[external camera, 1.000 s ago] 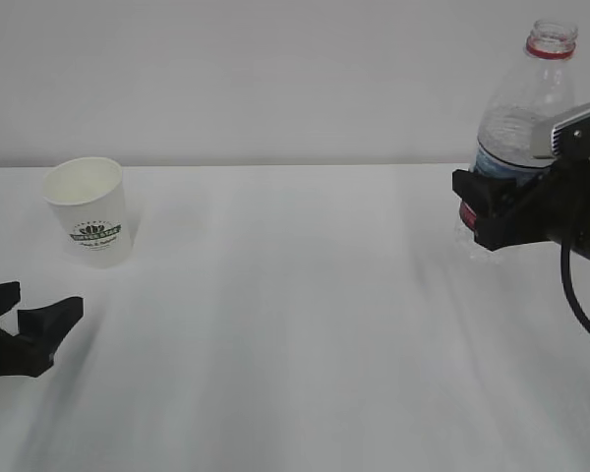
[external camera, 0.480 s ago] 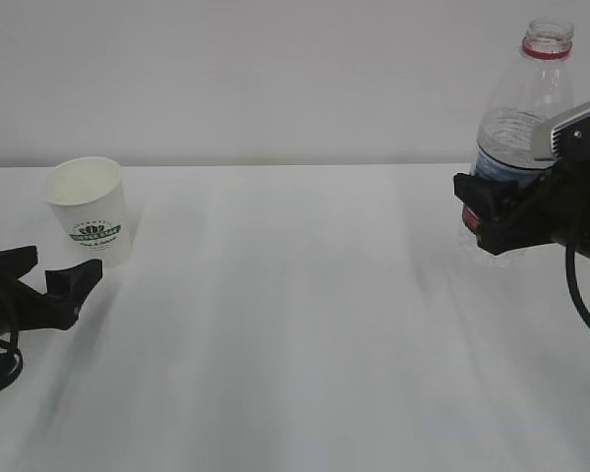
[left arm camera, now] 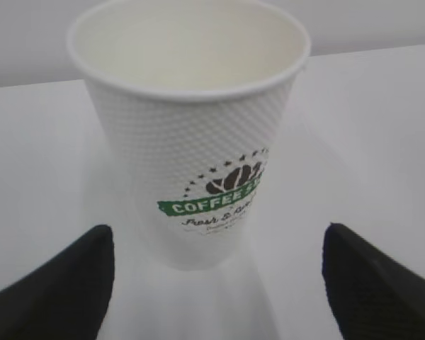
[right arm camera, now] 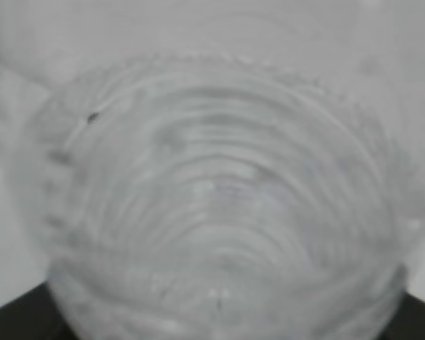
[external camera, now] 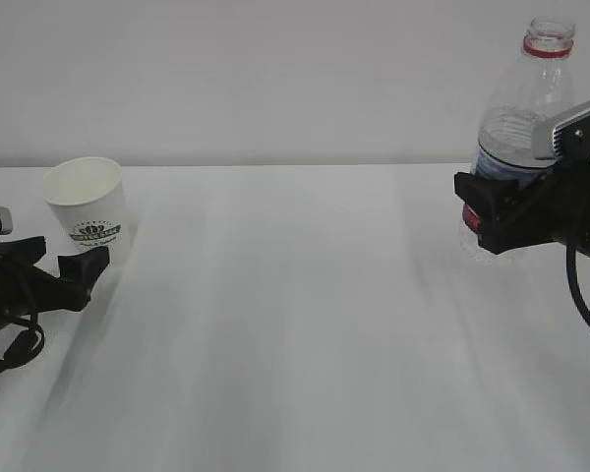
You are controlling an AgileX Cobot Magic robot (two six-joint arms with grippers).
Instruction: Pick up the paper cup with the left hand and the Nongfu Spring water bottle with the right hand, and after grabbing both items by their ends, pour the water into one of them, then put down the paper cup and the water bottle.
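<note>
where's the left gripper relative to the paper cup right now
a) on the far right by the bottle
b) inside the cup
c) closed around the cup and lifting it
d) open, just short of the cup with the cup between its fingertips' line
d: in the left wrist view the paper cup stands untouched on the table, with the two black fingertips spread wide on either side in front of it; the left gripper sits low beside the cup.
</note>
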